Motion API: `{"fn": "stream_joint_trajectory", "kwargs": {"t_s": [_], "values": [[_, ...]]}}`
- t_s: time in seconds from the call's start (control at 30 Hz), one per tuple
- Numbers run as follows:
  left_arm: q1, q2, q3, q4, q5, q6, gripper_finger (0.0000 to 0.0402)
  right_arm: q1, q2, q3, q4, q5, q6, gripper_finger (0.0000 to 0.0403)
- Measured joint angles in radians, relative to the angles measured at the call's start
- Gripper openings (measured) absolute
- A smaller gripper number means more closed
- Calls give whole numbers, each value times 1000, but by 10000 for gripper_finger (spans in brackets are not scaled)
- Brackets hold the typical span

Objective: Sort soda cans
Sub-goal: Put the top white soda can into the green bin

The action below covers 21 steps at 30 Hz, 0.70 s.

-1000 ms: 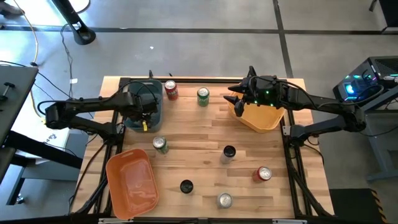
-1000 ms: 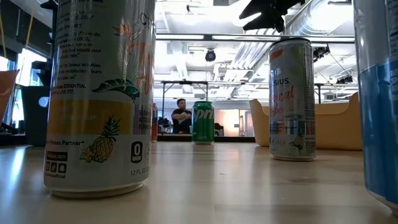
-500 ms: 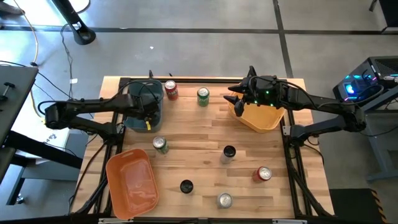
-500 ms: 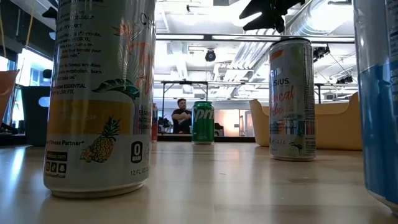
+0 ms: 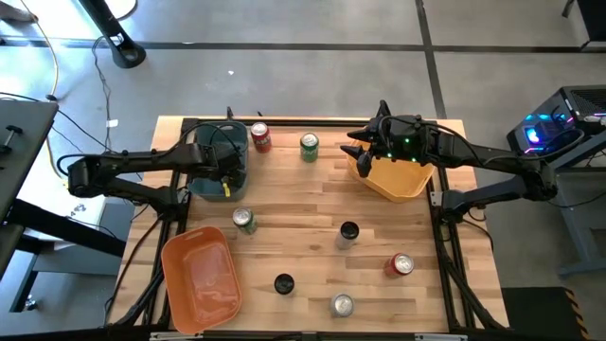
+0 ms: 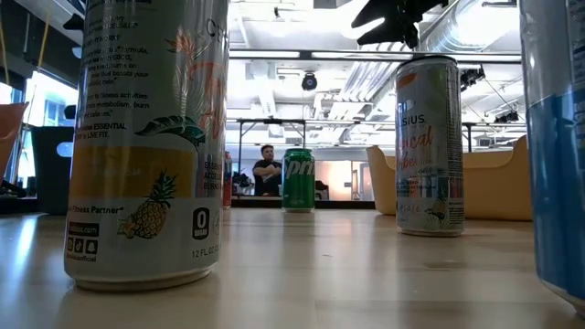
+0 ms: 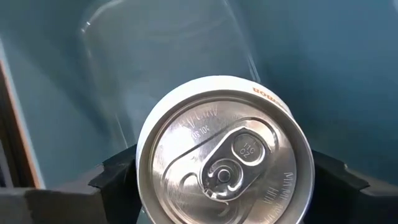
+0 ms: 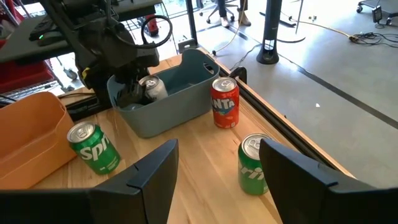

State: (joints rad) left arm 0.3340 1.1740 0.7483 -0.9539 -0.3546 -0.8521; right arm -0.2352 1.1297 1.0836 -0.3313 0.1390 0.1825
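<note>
One silver can is sitting between my left gripper's loosening fingers inside the teal bin, my right gripper is hanging empty and parted over the table's far edge, and seven cans are waiting unsorted.

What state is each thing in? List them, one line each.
Silver can: inside teal bin, at left gripper.
Right gripper: jaws open, empty, over yellow bin.
Orange bin: empty.
Red can: standing upright.
Green can: standing upright.
</note>
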Motion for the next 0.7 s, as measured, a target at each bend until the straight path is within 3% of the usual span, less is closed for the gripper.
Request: {"fn": "stream_joint_trajectory", "kwargs": {"t_s": [0.43,0.7], "values": [[0,-32,-1,-26,5,8,329,0,0,0,0,0,-1,220],[0,-32,0,-11,-112,-53,330,0,0,0,0,0,14,220]]}}
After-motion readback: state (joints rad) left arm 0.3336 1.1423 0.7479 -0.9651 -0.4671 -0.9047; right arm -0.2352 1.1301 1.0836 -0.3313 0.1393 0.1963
